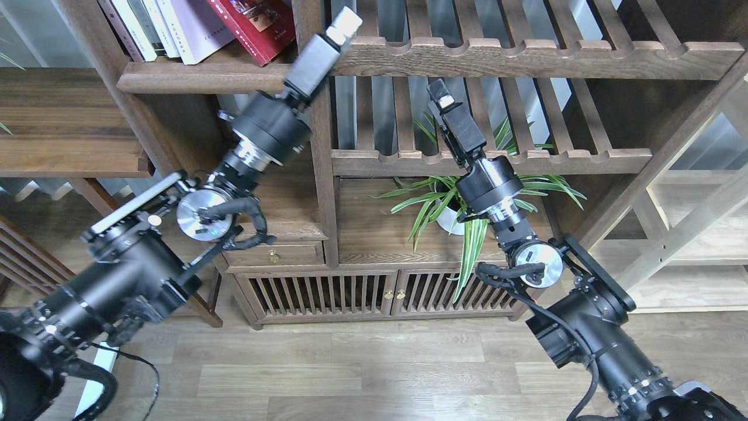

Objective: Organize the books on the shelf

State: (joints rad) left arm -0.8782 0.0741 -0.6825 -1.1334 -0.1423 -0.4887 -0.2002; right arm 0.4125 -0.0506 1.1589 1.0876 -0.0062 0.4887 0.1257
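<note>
Books leaning left at eleven o'clock on the shelf [198, 79]: dark red paperback [257, 26] tilted against the lavender one [196, 29], likely awaiting straightening. Left gripper [342, 26] raised just beside them, right gripper [439, 93] idle at center; finger spread of both impossible to tell.
</note>
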